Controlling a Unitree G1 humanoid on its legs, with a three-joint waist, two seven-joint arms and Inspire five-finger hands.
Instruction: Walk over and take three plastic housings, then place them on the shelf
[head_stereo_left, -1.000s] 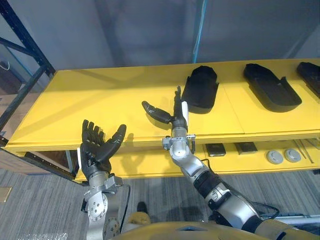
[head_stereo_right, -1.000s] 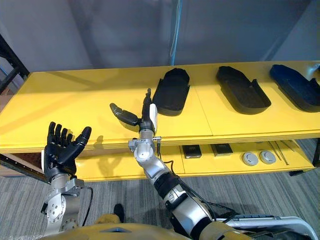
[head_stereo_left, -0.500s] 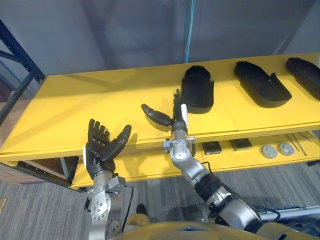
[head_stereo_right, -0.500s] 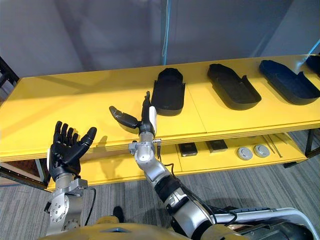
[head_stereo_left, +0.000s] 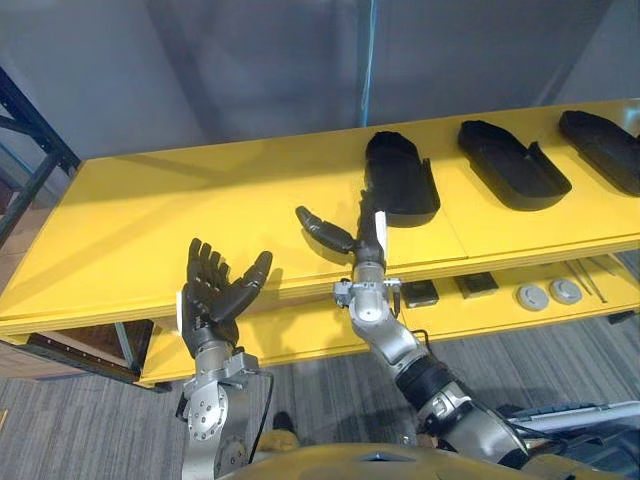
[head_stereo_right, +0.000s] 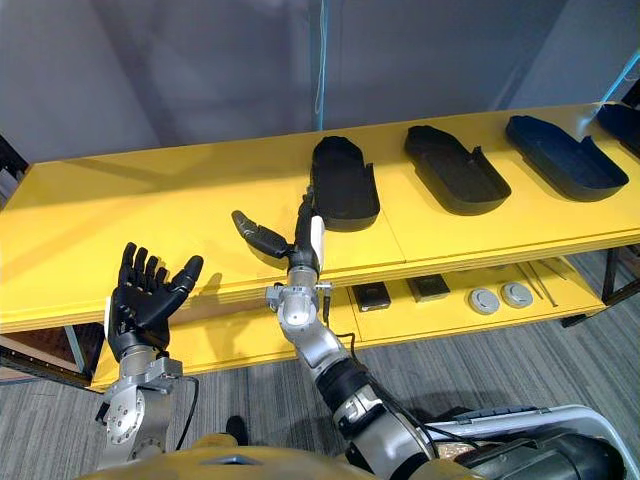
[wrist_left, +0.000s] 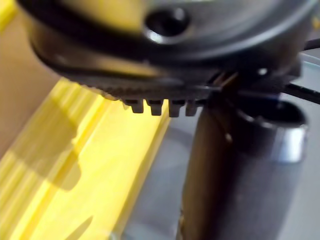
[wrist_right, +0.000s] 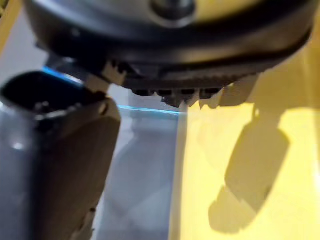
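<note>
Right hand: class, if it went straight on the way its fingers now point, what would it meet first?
Probably the nearest black housing on the yellow shelf; the right hand points at its near end, though depth is unclear.

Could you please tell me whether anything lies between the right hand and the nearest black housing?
Nothing visible does. The open right hand hovers over the front edge of the yellow shelf, and only bare shelf surface separates it from the nearest housing just beyond.
</note>
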